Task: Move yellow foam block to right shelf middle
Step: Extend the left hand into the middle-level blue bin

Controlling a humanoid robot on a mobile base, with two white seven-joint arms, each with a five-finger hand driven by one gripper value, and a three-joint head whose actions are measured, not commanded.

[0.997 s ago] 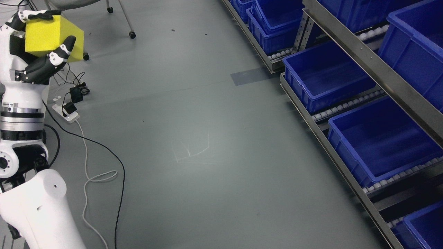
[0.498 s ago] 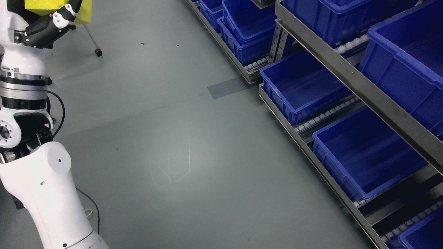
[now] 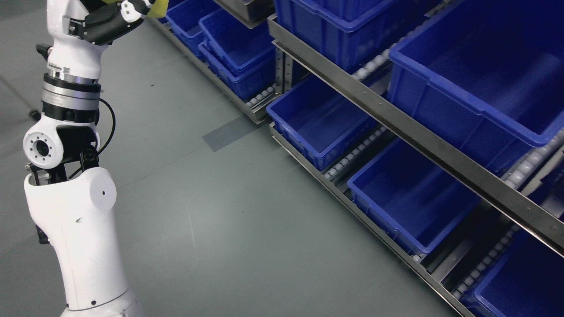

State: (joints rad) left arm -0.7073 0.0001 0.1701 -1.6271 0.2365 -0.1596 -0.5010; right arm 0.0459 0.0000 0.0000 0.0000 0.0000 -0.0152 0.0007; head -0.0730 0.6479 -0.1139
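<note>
Gripping one yellow foam block [image 3: 159, 6], left hand [image 3: 115, 20] at top edge, several blue bins [image 3: 317, 127].

The left arm [image 3: 70, 220] at the frame's left edge is glossy white — a round elbow joint [image 3: 42, 149] ringed with screws, silver and black bands above, a thin black cable [image 3: 108, 127] looping beside, black-and-white fingers [image 3: 128, 9].

Bins [image 3: 317, 127] in shelf rack [image 3: 410, 132], right of floor [image 3: 211, 220]
</note>
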